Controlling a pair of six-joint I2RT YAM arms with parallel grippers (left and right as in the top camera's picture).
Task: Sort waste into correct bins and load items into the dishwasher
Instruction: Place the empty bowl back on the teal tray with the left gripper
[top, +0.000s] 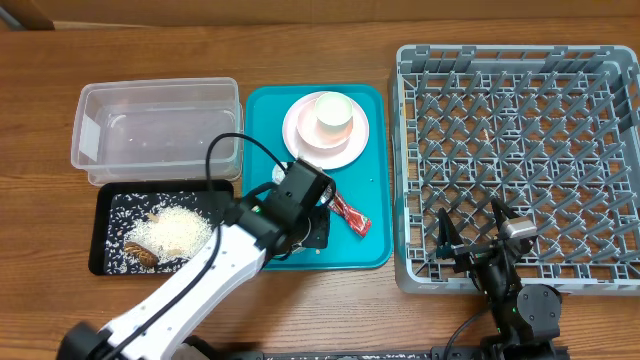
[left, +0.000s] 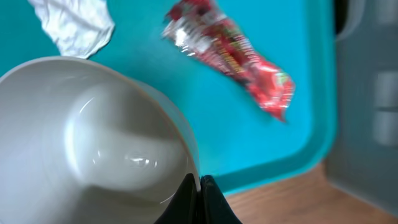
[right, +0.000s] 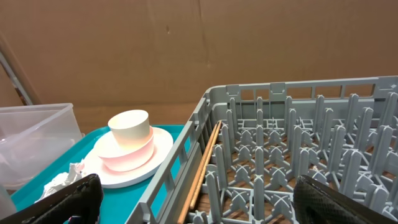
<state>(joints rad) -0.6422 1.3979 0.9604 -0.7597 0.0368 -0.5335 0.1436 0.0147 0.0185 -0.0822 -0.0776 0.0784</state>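
Pinching bowl (left: 93, 143) rim, left gripper (left: 199, 186), wrapper (left: 230, 59) beyond

1. You are looking down at a wooden table (top: 300, 45), mid-brown, with its grain running left to right in the overhead view.
2. A corner of the same wood shows at the lower right of your left wrist view, blurred.
3. Behind the table, your right wrist view shows a backdrop of flat brown cardboard (right: 280, 43), with a faint vertical seam near its middle.
4. A thin grey bar (right: 15, 68) slants across the cardboard at the far left.
5. The light is soft and even, and shadows on the wood are faint.
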